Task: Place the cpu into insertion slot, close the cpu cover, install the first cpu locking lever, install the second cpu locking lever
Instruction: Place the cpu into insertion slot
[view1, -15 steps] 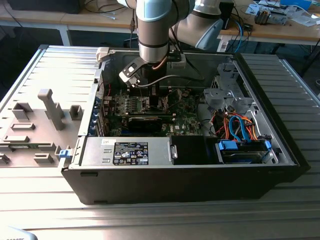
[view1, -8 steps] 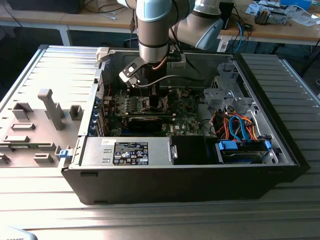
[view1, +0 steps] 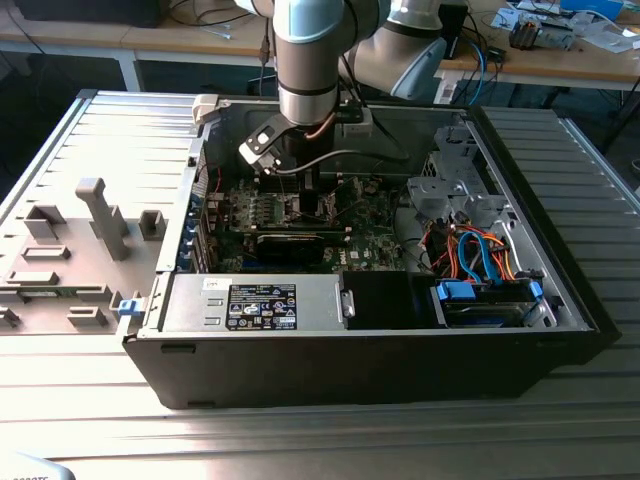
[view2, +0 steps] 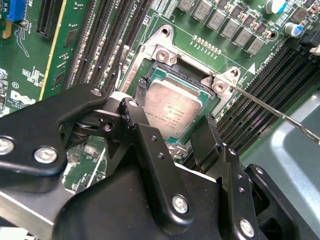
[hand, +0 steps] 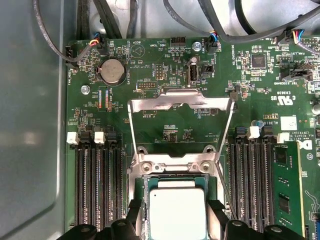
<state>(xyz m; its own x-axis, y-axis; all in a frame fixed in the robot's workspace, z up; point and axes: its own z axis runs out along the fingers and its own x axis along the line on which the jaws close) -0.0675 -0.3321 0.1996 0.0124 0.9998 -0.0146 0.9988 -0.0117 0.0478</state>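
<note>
In the second wrist view the black pincer (view2: 173, 112) is seen closest. Its two fingers (view2: 135, 112) are spread just as wide as the cpu (view2: 175, 102) and are open beside two opposite edges of it. The cpu is laid flat with its silver face up. It is seated inside the insertion slot (view2: 172, 66), whose dark rim is seen around it. A thin metal lever (view2: 275, 111) is seen beside the slot, stretched out over long black memory slots (view2: 280, 75).

In the first wrist view the cpu cover (hand: 181, 98) is seen beyond the slot. It is swung open and laid back over the green circuit board (hand: 165, 70), which is seen through its window. A round silver battery (hand: 113, 71) is found farther off on the board.

In the exterior view a ribbed metal tabletop (view1: 300, 440) is seen at the bottom of the frame. An open computer case (view1: 400, 370) is laid on it in the middle. A silver labelled box (view1: 255, 305) is fitted along the near wall of the case. Blue and orange cables (view1: 480, 250) are bunched toward the exterior view's right. Grey plastic shapes (view1: 100, 215) are stood on the tabletop at the exterior view's left. The arm (view1: 305, 60) is seen in the upper middle of the frame, with its end down inside the case. Wooden benches (view1: 560, 62) are seen farthest back, along the top.
</note>
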